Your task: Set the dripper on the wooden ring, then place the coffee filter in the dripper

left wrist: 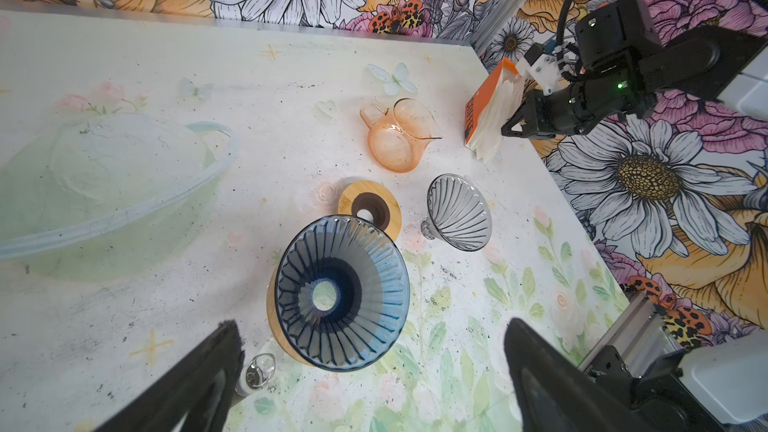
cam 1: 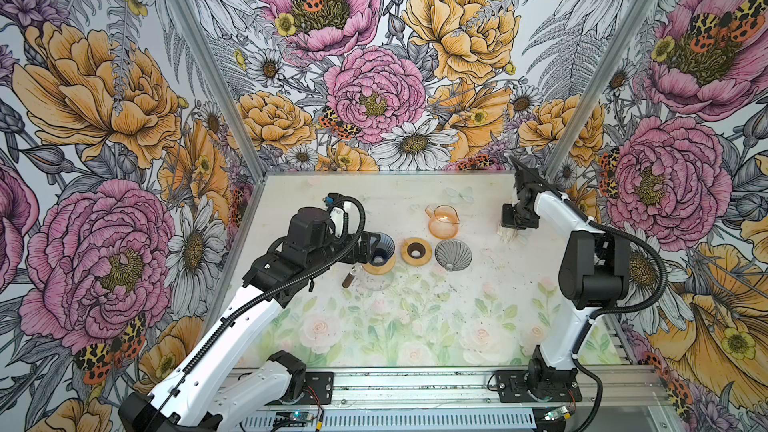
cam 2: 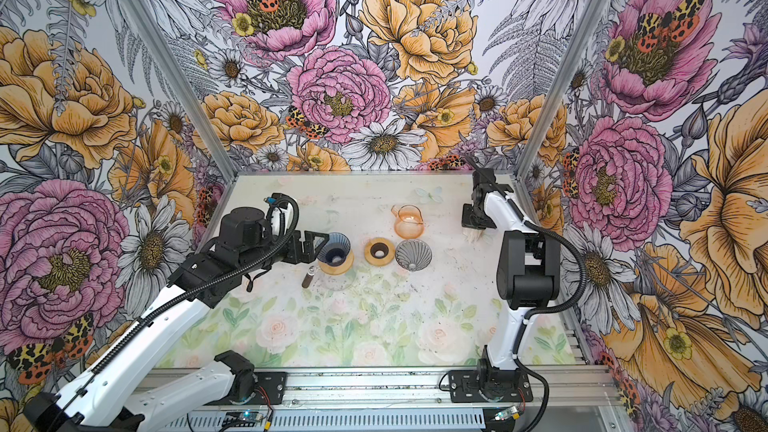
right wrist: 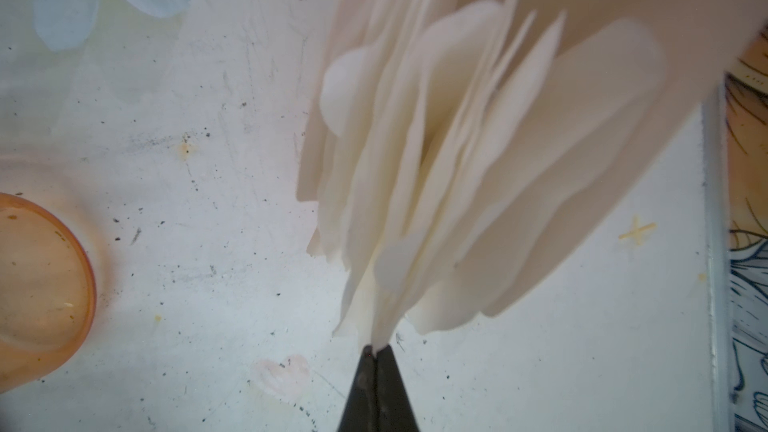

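Spanning the floral table (cam 1: 374,201), the job splits between two arms: the right gripper (right wrist: 376,351) is pinched tight on an edge of the fanned white coffee filters (right wrist: 436,160), which stand in their orange pack (left wrist: 484,105) near the right wall. The left gripper (left wrist: 372,323) hangs with its jaws wide apart just beside the blue dripper (left wrist: 343,292), holding nothing. The step in hand looks like drawing a filter out of the pack. How many sheets sit between the jaws cannot be told, so a slow pull away from the pack, letting the neighbouring sheets drop back, seems wise. The paper will flex, so it is best carried point-down across to the blue cone. That dripper sits on a wooden collar (cam 1: 380,270) over a clear glass carafe (cam 1: 376,282), and both look empty. The orange glass pitcher (cam 1: 444,222) holds nothing but specks, and the grey glass dripper (cam 1: 453,254) lies tipped on the table, empty, beside a spare wooden ring (cam 1: 416,251)
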`<state>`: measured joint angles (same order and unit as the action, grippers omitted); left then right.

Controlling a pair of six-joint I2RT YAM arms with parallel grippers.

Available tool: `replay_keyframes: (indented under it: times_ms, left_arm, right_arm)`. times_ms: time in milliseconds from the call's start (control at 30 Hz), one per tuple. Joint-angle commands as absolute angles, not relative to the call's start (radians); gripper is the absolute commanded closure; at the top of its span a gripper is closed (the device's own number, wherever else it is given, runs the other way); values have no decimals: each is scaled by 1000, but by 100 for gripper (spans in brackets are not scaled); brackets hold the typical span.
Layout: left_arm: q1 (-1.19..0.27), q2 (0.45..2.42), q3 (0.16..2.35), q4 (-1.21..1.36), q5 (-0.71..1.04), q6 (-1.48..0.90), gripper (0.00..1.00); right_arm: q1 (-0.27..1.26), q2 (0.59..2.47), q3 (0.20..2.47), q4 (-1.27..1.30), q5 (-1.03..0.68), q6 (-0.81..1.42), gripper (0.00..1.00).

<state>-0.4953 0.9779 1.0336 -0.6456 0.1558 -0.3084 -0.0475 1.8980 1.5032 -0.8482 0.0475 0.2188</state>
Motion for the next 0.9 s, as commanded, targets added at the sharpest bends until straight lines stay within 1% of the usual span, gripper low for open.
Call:
replay_keyframes:
  times_ms: [0, 100, 167, 233, 333, 467, 567, 700, 867]
  left_arm:
    - [-502, 973, 1026, -623, 139, -316, 1]
    - [-502, 978, 1027, -623, 142, -314, 1]
    - [-502, 980, 1027, -623, 143, -315, 1]
    - [-502, 983, 1029, -623, 143, -314, 1]
    - [-501, 987, 1032, -622, 146, -309, 1]
    - [-501, 993, 1038, -623, 149, -309, 1]
    - [-503, 994, 1040, -622, 150, -310, 1]
    - [-504, 989, 1038, -622, 150, -308, 1]
    - [-511, 982, 1035, -623, 152, -308, 1]
  right_arm:
    - [-55, 1851, 1495, -852, 37, 246, 91]
    - [-55, 1823, 1485, -848, 26, 252, 86]
    - [-53, 1797, 1478, -847, 9, 252, 80]
    - [-52, 1770, 1467, -847, -2, 249, 76]
    - [-52, 1726, 1438, -838, 1, 250, 73]
    - [-55, 1677, 1396, -815, 23, 266, 72]
    - [-62, 1671, 1365, -788, 35, 280, 74]
    - [-70, 1704, 1357, -756, 10, 285, 76]
    - [-82, 1764, 1376, -738, 27, 306, 78]
